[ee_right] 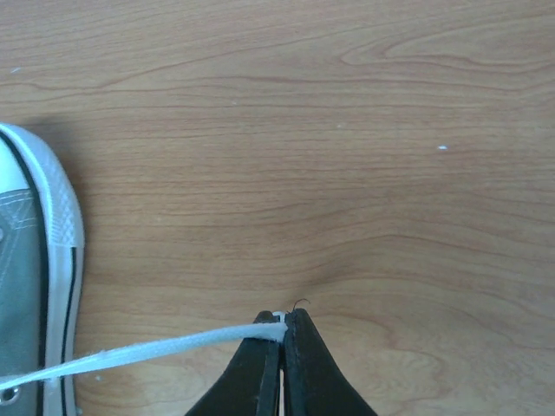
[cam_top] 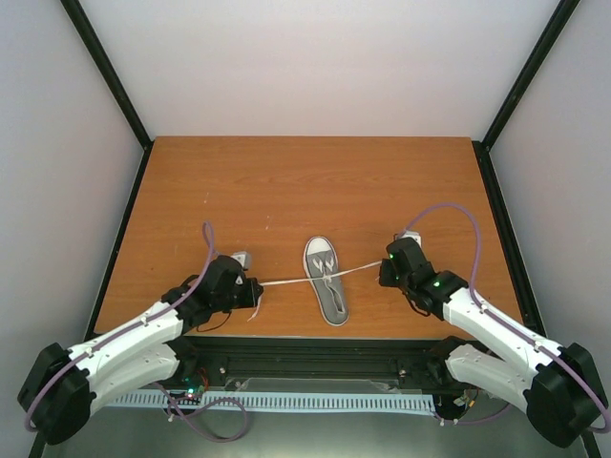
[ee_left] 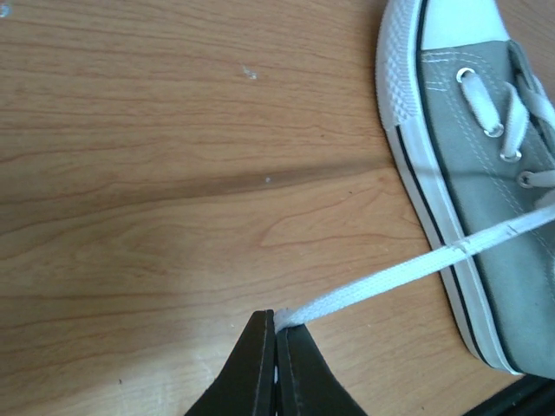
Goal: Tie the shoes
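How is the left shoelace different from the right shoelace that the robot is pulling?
The left lace runs almost level from the shoe to the left gripper; the right lace slants away toward the right gripper. A loose tail seems to hang past the left gripper, while the right lace ends right at its jaws. Both are white, pulled straight and pinched in shut jaws.

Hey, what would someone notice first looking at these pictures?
A grey shoe lies on the table near the arms, toe pointing away. Its white laces stretch taut to either side: the left lace is pinched in the left jaws, and the right lace in the right jaws.
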{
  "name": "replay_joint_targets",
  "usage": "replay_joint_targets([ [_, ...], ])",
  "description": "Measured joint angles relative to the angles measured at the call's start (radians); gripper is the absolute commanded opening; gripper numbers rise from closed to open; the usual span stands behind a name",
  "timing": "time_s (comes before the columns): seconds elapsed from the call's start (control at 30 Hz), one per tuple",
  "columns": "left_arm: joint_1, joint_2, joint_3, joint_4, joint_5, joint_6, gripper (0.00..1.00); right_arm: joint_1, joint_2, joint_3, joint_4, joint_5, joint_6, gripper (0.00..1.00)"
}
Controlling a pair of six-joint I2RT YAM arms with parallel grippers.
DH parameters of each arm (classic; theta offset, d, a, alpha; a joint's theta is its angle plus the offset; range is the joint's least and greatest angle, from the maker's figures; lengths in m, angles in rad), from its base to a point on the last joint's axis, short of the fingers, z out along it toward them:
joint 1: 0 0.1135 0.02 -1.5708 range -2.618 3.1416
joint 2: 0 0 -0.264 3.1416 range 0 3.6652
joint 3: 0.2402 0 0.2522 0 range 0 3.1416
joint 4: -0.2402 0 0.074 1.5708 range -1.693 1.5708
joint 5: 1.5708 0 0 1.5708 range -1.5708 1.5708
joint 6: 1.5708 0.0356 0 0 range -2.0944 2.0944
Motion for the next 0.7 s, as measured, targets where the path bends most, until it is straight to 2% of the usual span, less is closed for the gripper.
replay_joint_targets([
  [0.37,0.08,0.065,0.003,0.055,0.005,0.002,0.01,-0.085,-0.011,-0.034,-0.01,-0.031,0.063,0.03],
  [0.7,0.097,0.174,-0.005,0.129,0.036,0.002,0.01,-0.132,-0.014,-0.105,0.017,-0.122,0.099,0.03],
])
